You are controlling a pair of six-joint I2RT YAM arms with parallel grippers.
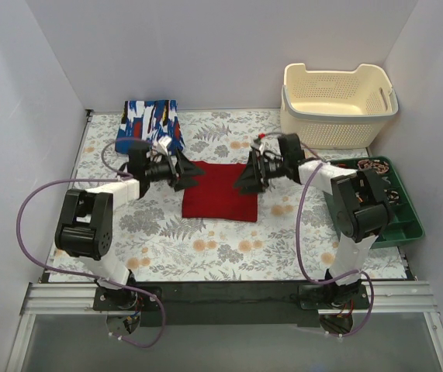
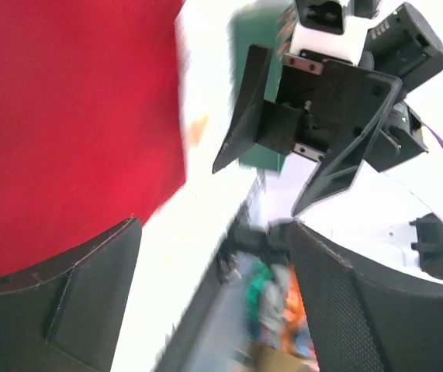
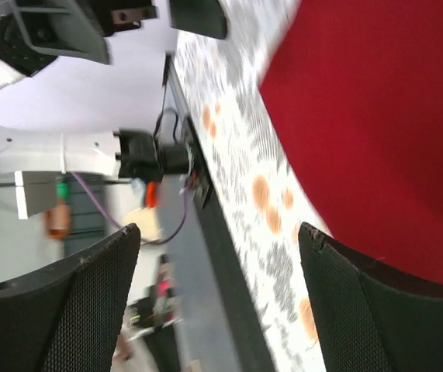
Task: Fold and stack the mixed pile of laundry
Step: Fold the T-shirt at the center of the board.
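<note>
A plain deep red garment (image 1: 221,191) lies folded flat in the middle of the floral table. The blue printed garment (image 1: 150,124) lies folded at the back left. My left gripper (image 1: 192,177) hovers at the red cloth's upper left corner, open, with nothing between its fingers. My right gripper (image 1: 243,180) hangs at the cloth's upper right corner, also open and empty. In the left wrist view the red cloth (image 2: 66,124) fills the left side and the right gripper (image 2: 283,139) faces me. The right wrist view has the red cloth (image 3: 384,116) at the right.
A cream perforated basket (image 1: 337,105) stands at the back right. A green tray (image 1: 412,222) with coiled items sits at the right edge beside the right arm. White walls close in the back and both sides.
</note>
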